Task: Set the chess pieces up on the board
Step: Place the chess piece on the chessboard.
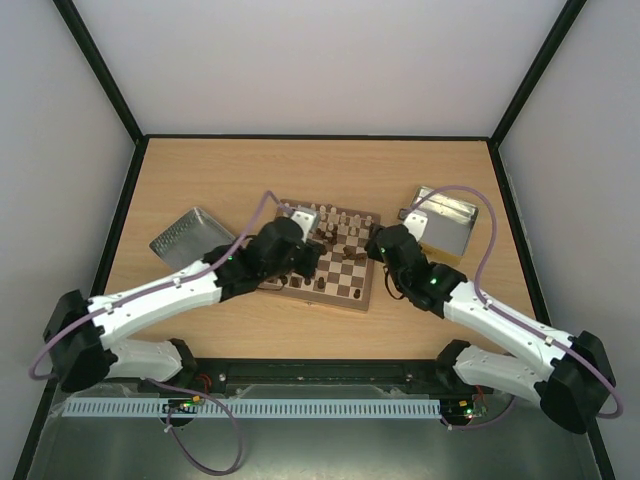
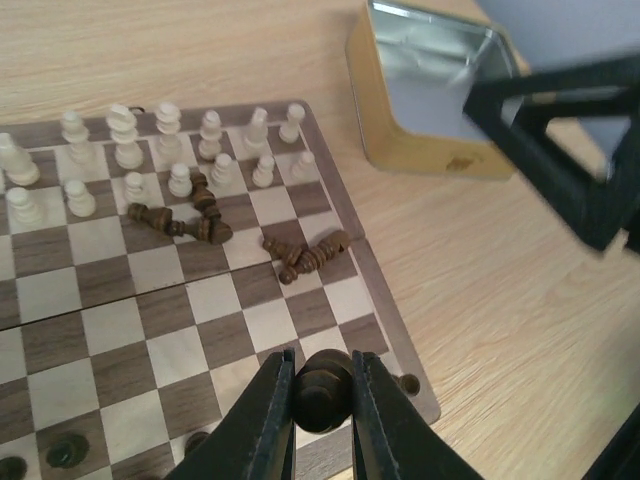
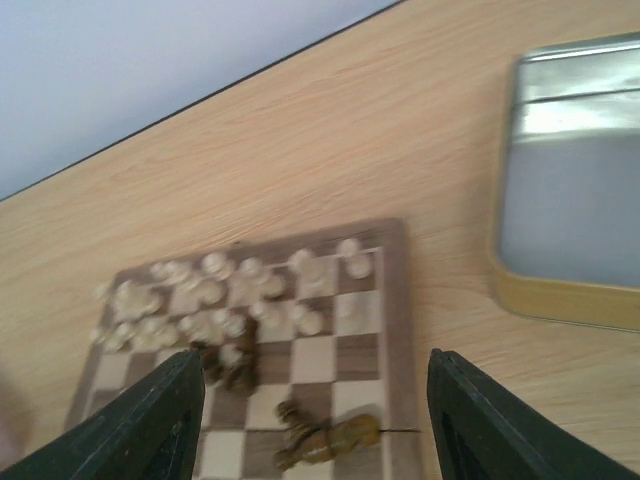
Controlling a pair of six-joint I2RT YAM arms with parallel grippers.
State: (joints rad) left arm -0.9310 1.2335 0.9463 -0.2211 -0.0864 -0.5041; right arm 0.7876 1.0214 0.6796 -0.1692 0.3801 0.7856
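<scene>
far left, the flat silver metal tin (image 1: 190, 237) lies on the table well apart from the work, so no risk there.

next, our left gripper (image 2: 322, 365) is clamped on a round-topped dark brown wooden chess piece (image 2: 320, 402) over the near right corner of the square checkered wooden board (image 2: 385, 300), close to its tan border. we can't tell if the base touches a sq yet. main worry: we seem to grip it near the top btwn thin fingertips, so if we let go w/ the base high or tilted, it'll prob tip and roll off the edge. a small aim error would also land it on the border.

mid-board, dark brown pieces lying on their sides (image 2: 305, 255) sit in two heaps just in front of the standing cream pieces (image 2: 170, 150), some touching or nearly so. reaching in could bowl the cream pawns over.

on the right, our right gripper (image 3: 315, 400) has its fingers wide apart w/ nothing btwn them, above the fallen ones. both arms over one small board means collision risk. the gold-sided silver tin (image 3: 570, 180) lies just beside the board's right edge, and a wide swing could nudge it.
</scene>
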